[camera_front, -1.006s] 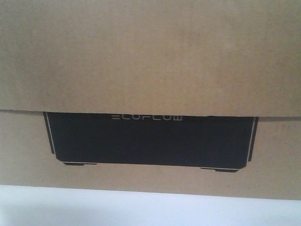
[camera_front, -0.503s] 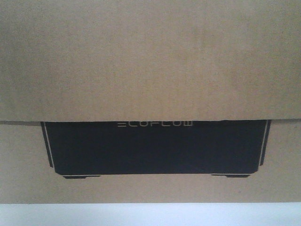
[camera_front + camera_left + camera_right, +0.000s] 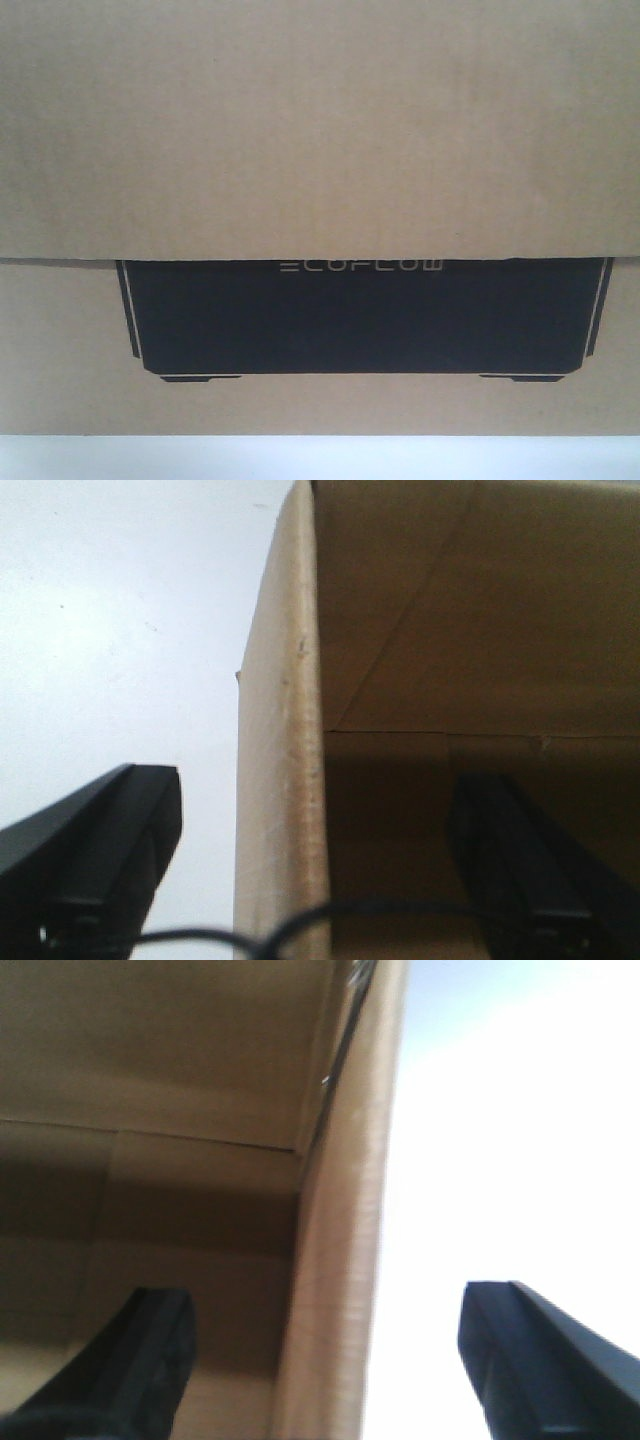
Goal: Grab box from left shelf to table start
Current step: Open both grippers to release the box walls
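The brown cardboard box (image 3: 320, 130) fills the front view, its black ECOFLOW panel (image 3: 360, 315) low in the frame. Beneath it runs a thin strip of the white table (image 3: 320, 458). My left gripper (image 3: 318, 815) is open and straddles the box's left wall (image 3: 280, 730), with one finger outside over the white surface and one inside the box. My right gripper (image 3: 333, 1305) is open astride the right wall (image 3: 345, 1180) in the same way. Neither wall is pinched. The left shelf is out of view.
White table surface lies outside the box to the left (image 3: 110, 630) and to the right (image 3: 500, 1140). The box blocks everything beyond it in the front view.
In the front view the box's black panel has slid to the right and a little lower. The white strip under the box has grown thinner.
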`<state>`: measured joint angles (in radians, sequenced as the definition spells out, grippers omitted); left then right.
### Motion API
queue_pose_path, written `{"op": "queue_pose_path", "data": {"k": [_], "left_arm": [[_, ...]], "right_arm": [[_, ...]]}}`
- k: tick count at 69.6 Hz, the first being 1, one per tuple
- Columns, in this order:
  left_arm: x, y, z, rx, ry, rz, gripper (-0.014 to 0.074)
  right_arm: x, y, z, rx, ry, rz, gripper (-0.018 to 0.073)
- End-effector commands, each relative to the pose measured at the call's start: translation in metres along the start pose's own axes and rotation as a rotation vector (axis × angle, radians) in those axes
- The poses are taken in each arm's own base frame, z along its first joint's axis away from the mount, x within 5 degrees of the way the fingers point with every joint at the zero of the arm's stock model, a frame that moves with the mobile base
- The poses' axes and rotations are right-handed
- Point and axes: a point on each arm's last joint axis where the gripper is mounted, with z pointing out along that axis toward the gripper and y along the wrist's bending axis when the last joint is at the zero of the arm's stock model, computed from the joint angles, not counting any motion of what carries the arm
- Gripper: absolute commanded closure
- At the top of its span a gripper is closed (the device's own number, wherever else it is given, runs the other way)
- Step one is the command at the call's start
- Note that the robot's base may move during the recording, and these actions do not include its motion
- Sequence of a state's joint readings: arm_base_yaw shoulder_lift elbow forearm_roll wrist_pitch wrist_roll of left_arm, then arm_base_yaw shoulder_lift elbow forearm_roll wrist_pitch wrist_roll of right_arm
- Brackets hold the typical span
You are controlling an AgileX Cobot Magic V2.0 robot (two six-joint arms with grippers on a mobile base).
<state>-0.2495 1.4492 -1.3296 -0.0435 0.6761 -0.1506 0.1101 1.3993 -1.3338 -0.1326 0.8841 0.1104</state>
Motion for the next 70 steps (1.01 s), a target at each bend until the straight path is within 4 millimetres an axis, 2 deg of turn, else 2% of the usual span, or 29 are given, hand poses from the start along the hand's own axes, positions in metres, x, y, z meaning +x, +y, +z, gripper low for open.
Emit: {"op": "queue_pose_path", "data": {"k": [1,9,21,25,32,37,43,48,51,70], "left_arm": [[-0.021,-0.006,-0.029,0.019,-0.124,0.011,0.0147],[-0.028,-0.007,-0.042,0.017,-0.129,0.015,0.0147],[-0.036,-0.01,-0.083,0.033,-0.217,0.019,0.0172],[-0.035,-0.01,-0.101,0.038,-0.252,0.021,0.0217],[-0.03,-0.008,-0.125,0.029,-0.289,0.035,0.0323],[-0.022,-0.005,-0.138,0.002,-0.309,0.058,0.0428],[-0.009,0.002,-0.143,-0.046,-0.313,0.097,0.0554],[0.004,0.006,-0.146,-0.068,-0.319,0.118,0.0652],[0.014,0.008,-0.148,-0.072,-0.328,0.126,0.0708],[0.067,0.015,-0.156,-0.023,-0.519,0.151,0.0692]], "right_arm": [[-0.016,-0.008,-0.026,0.047,-0.112,-0.02,-0.0065],[-0.022,-0.009,-0.038,0.049,-0.129,-0.012,-0.0064],[-0.021,-0.012,-0.068,0.041,-0.205,0.024,-0.0054],[-0.019,-0.013,-0.08,0.041,-0.231,0.032,-0.0008],[-0.013,-0.016,-0.103,0.04,-0.28,0.039,0.0149],[-0.007,-0.017,-0.115,0.039,-0.31,0.042,0.0282],[0.003,-0.018,-0.129,0.036,-0.35,0.044,0.0438],[0.014,-0.019,-0.135,0.033,-0.38,0.043,0.0518],[0.021,-0.019,-0.14,0.029,-0.412,0.042,0.0504],[0.082,-0.018,-0.138,0.008,-0.557,0.02,0.0502]]}}
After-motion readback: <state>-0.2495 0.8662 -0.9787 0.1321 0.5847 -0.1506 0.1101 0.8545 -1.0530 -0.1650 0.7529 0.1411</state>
